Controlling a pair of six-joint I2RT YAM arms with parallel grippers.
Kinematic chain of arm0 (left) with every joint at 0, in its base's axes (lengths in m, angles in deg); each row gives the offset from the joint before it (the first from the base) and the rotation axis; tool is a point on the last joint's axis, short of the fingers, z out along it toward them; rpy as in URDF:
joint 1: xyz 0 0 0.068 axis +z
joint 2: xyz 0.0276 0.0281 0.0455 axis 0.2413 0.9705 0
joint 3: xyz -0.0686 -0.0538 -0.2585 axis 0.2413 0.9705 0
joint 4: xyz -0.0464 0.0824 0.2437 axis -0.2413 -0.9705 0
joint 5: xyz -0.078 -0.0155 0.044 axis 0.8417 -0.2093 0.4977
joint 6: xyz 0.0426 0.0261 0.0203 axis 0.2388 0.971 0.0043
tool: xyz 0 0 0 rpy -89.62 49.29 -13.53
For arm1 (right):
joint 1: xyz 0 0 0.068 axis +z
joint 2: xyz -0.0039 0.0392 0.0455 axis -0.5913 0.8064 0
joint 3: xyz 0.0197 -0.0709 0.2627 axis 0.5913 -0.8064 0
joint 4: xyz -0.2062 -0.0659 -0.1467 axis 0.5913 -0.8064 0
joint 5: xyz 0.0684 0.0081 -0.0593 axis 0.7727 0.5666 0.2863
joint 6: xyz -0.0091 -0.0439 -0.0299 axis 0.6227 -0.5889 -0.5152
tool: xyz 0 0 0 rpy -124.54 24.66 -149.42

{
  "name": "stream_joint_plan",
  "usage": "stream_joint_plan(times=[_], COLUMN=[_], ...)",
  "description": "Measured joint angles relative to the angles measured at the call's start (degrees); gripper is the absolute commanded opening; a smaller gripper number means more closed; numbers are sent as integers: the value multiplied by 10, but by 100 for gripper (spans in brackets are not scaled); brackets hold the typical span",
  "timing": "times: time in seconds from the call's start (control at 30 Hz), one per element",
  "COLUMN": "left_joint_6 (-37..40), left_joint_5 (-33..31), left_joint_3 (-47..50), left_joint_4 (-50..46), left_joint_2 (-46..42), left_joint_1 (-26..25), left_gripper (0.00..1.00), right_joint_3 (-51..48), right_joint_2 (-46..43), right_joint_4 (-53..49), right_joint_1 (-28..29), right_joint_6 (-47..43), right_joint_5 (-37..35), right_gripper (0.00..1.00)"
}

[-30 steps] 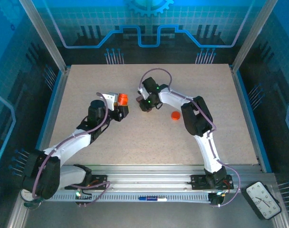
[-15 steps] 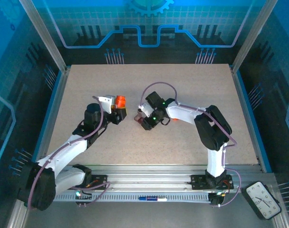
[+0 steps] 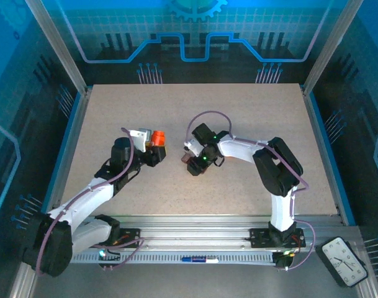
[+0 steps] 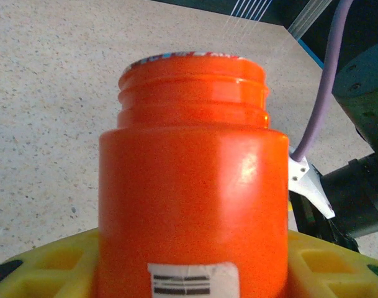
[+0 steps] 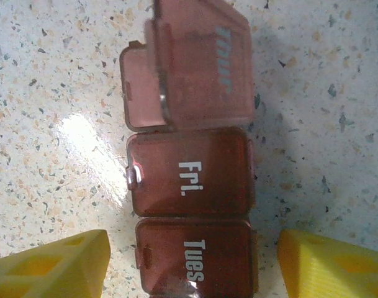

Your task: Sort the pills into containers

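Both jaws of the right claw point(image 5: 192, 264) have just parted over the containers point(image 5: 189, 180) on the desk point(image 5: 52, 93), Thu lid point(image 5: 195, 68) up, so the left claw point(image 4: 189, 273), clamped on the orange bottle point(image 4: 192, 155), could pour.

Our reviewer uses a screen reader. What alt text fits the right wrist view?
A reddish-brown pill organizer lies on a speckled table, its Thu lid raised, Fri. and Tues shut. The right gripper stands open, yellow fingertips either side.
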Motion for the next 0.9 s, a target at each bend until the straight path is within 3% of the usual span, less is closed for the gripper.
stream_joint_plan(times=[0.33,0.9], left_joint_6=[-10,6], left_joint_5=[4,-3], left_joint_3=[15,19], left_joint_4=[-20,-54], left_joint_2=[0,73], left_joint_1=[-34,-84], left_gripper=[0,0], right_joint_3=[-83,-85], right_joint_2=[-89,-63], right_joint_4=[45,60], right_joint_1=[-80,-85], right_joint_6=[90,137], right_joint_5=[104,89], right_gripper=[74,69])
